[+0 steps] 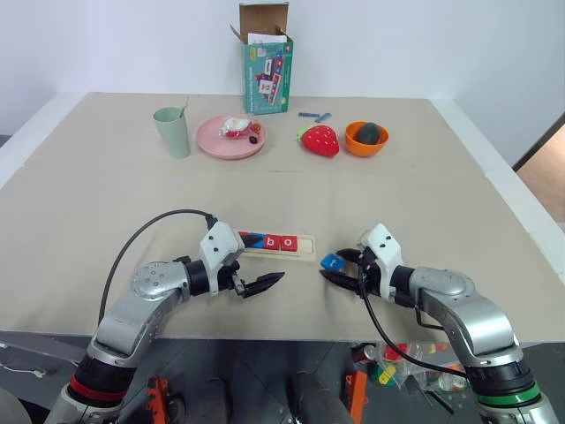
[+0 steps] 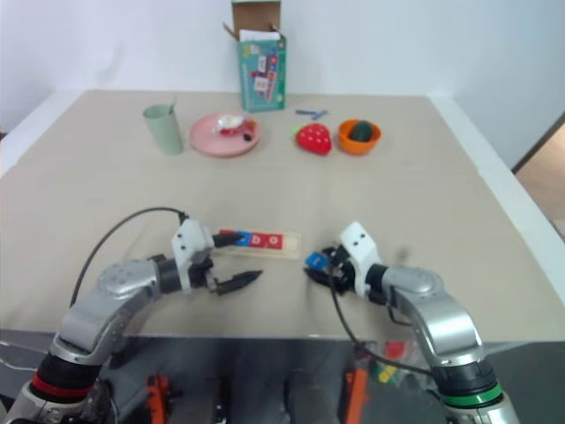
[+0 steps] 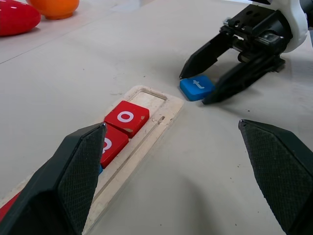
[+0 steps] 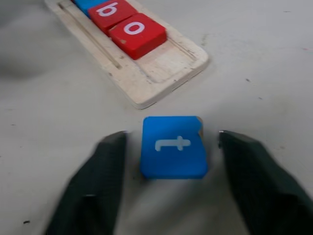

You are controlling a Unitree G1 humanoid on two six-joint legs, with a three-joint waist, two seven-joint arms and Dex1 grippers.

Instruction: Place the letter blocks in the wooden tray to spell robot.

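Note:
The wooden tray (image 1: 305,251) lies near the table's front edge, between my two grippers. In its recess sit several letter blocks: a red one, a blue one (image 1: 256,239), a red b (image 1: 272,241) and a red o (image 1: 288,243). The slot at its right end (image 3: 146,98) is bare. A blue t block (image 4: 173,147) lies flat on the table just right of the tray. My right gripper (image 1: 333,267) is open and straddles it, with a finger (image 4: 98,176) on each side and a small gap to the tile. Just left of and in front of the tray, my left gripper (image 1: 265,283) stands wide open and holds nothing.
Along the far side stand a green cup (image 1: 173,132), a pink plate (image 1: 212,139) with small items, a green box (image 1: 267,66), small blue pieces (image 1: 314,115), a red strawberry (image 1: 320,140) and an orange bowl (image 1: 366,141). The table's front edge runs just below both grippers.

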